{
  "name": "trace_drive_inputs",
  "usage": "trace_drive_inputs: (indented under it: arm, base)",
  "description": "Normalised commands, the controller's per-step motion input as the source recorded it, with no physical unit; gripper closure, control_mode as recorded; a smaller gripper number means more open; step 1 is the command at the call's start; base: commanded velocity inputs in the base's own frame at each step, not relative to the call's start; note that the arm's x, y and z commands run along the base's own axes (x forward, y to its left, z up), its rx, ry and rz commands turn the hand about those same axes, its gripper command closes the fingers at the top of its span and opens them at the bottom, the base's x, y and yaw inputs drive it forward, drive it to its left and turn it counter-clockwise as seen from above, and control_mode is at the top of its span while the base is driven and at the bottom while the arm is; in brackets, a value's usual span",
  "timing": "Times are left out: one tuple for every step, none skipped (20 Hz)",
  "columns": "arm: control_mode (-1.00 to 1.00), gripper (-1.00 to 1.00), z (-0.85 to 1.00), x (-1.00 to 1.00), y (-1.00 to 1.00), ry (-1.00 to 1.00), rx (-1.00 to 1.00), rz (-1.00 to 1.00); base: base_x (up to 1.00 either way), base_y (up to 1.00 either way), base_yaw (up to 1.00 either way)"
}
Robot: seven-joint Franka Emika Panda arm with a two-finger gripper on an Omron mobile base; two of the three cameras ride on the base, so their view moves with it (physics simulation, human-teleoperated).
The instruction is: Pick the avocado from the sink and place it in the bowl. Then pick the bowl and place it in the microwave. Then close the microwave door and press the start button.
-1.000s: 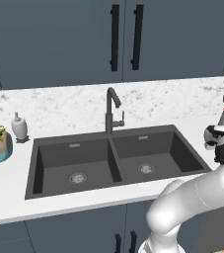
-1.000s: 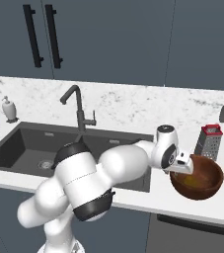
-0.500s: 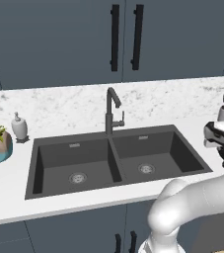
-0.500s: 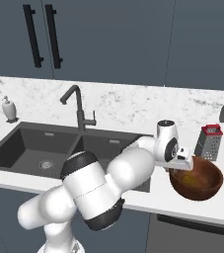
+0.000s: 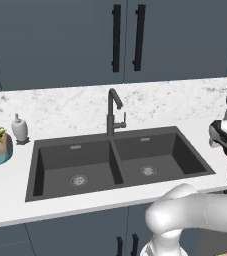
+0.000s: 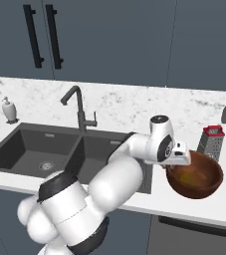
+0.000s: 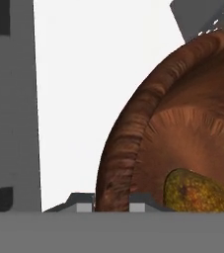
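On the white marble tabletop (image 6: 149, 201) to the right of the dark grey double-basin sink (image 6: 30, 149), the round reddish-brown wooden bowl (image 6: 196, 174) sits with the small yellowish-green avocado (image 7: 202, 193) already lying inside it. The pincer (image 7: 112, 206) straddles the bowl's near rim, one finger outside the wall and one inside, jaws drawn narrow and seemingly pinching that rim, the avocado just beyond the inner finger. The lift likely turns on this: the bowl's weight hangs off to one side of the grip, so it may tip.
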Motion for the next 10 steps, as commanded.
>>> trace_drive_inputs:
  arm:
    - [-1.0,1.0,0.24,-0.71,0.46,0.0,-0.05,0.27]
    - [-1.0,1.0,0.26,-0.74,0.55,0.0,-0.06,0.29]
    - [-1.0,1.0,0.27,-0.66,0.56,0.0,-0.06,0.31]
    - [-1.0,1.0,0.27,-0.7,0.6,0.0,-0.07,0.33]
    - [-1.0,1.0,0.32,-0.69,0.58,0.0,-0.07,0.35]
    - [-1.0,1.0,0.39,-0.77,0.58,0.0,-0.06,0.36]
    - [-1.0,1.0,0.46,-0.84,0.51,0.0,-0.06,0.37]
    - [-1.0,1.0,0.48,-0.79,0.54,0.0,-0.04,0.4]
    - [-1.0,1.0,0.45,-0.7,0.61,0.0,-0.03,0.43]
    - [-1.0,1.0,0.45,-0.67,0.65,0.0,-0.03,0.47]
  base:
    - [0.0,0.0,0.0]
    - [0.0,0.0,0.0]
    - [0.0,0.0,0.0]
    - [0.0,0.0,0.0]
    - [0.0,0.0,0.0]
    - [0.0,0.0,0.0]
    - [0.0,0.0,0.0]
    - [0.0,0.0,0.0]
    - [0.0,0.0,0.0]
    - [0.0,0.0,0.0]
